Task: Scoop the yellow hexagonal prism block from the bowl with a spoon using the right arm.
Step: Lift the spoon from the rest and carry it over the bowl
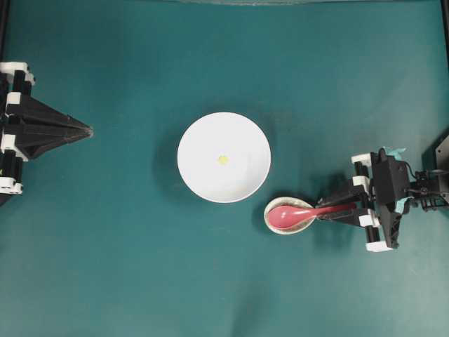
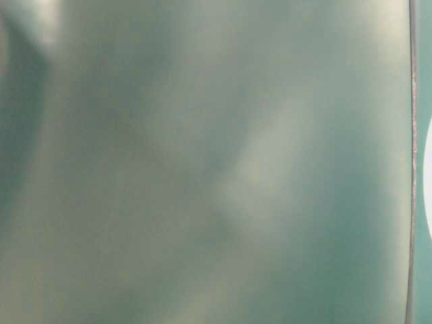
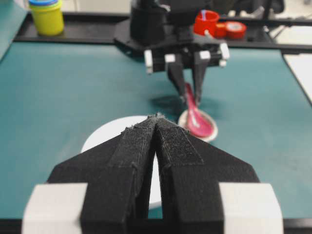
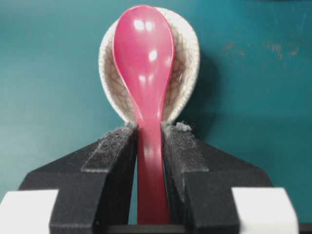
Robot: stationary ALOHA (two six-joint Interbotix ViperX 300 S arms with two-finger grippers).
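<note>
The right gripper (image 4: pixel 148 146) is clamped on the spoon (image 1: pixel 298 213) handle; the spoon's long axis points past the white bowl (image 1: pixel 245 179) (just beyond its dish (image 1: pixel 270 220)), where the yellow block (image 1: pixel 222 159) sits dead centre.

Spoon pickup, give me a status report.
Right pincer shut on spoon handle, spoon in speckled dish. Left pincer shut, idle. Yellow block in bowl. Nothing in the way.
</note>
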